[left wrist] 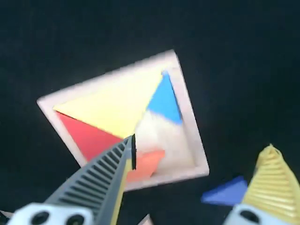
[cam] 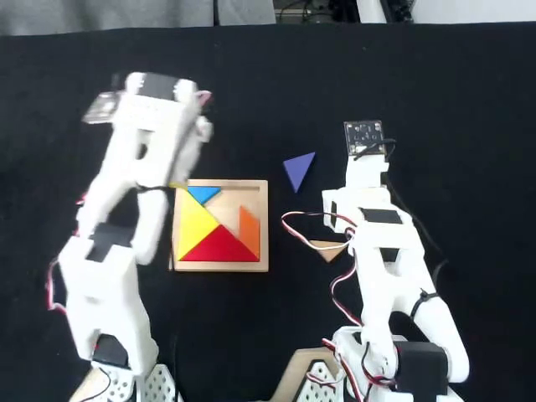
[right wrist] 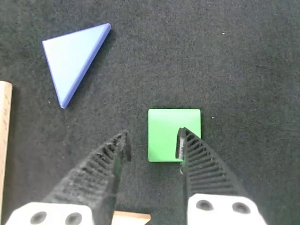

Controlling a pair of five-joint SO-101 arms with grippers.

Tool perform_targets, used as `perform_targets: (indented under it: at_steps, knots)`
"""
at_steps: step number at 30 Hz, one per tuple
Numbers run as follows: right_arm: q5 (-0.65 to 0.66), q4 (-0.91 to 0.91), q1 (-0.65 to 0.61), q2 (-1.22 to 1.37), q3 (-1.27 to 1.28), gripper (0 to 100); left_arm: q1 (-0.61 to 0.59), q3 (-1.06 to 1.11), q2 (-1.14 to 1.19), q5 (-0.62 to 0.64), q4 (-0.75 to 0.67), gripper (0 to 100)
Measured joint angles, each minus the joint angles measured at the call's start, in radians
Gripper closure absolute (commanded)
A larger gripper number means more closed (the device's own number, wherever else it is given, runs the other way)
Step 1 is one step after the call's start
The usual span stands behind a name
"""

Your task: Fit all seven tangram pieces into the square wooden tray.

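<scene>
I am holding my left pincer (left wrist: 201, 143) wide open and it is gripping nothing. It is hanging above the wooden tray (left wrist: 190, 117), with one fingertip over the tray's inside and the other out past a tray corner, over the black table (cam: 435, 92). Four pieces are lying in the tray under this pincer. The yellow triangle (left wrist: 108, 110) is sitting against the red triangle (left wrist: 86, 138). The light blue triangle (left wrist: 165, 101) is lying in a corner beyond the fingertips. The orange piece (left wrist: 147, 161) is resting just beside the inner fingertip. Bare wood is showing between the pieces.

A dark blue triangle (left wrist: 227, 192) is lying on the table outside the tray, between my two left fingers and close to the outer one.

I am holding my right pincer (right wrist: 153, 136) partly open, and it too is gripping nothing. It is hovering over a green square (right wrist: 171, 131) that is lying flat on the table. One fingertip is covering the square's near corner and the other is sitting just off its opposite side. The dark blue triangle is lying ahead of these fingertips, off toward the tray side. A tan piece (right wrist: 131, 218) is lying back by the base of the fingers.
</scene>
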Motion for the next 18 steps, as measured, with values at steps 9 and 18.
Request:
perform_targets:
  at_steps: [9, 18]
  knots:
    - [0.0, 0.002, 0.0, 0.0, 0.0, 83.1, -0.295, 0.02, -0.117, -0.431, 0.012, 60]
    - [0.0, 0.003, 0.0, 0.0, 0.0, 82.9, -0.358, 0.345, -0.646, -0.819, 0.005, 60]
